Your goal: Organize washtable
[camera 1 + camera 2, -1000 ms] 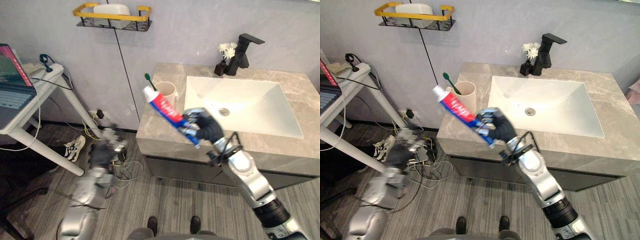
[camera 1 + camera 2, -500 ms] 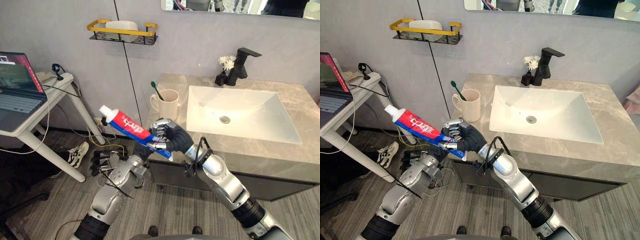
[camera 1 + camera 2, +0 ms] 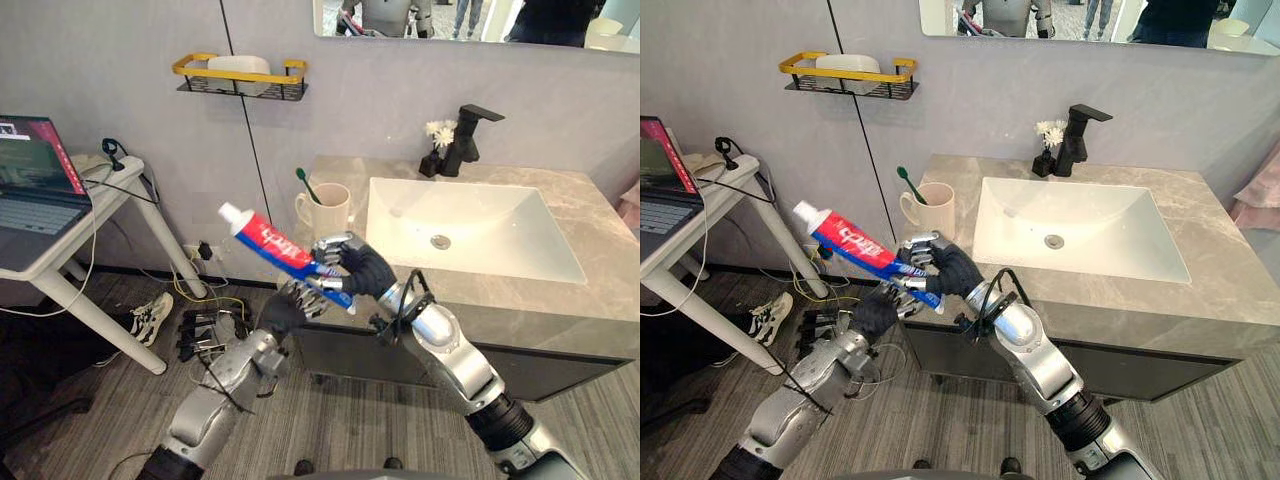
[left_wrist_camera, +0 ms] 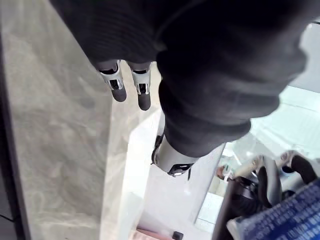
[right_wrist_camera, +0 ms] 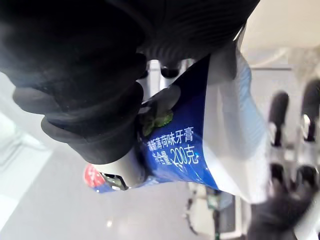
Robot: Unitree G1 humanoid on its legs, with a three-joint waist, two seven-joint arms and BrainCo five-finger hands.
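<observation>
Tube: red, white and blue soft plastic toothpaste tube (image 3: pixel 283 249), in the air off the front left corner of the grey marble sink counter (image 3: pixel 600 225), white cap tilted up.
Right robot hand (image 3: pixel 360 272): curled round the tube's lower blue end.
Left robot hand (image 3: pixel 880 312): just below the tube, fingers loose, empty; contact unclear.
Handling: likely light, squashy and slick. The stiff shoulder by the cap is the safer place to hold.
Nearby: cream mug (image 3: pixel 328 208) with a green toothbrush.
</observation>
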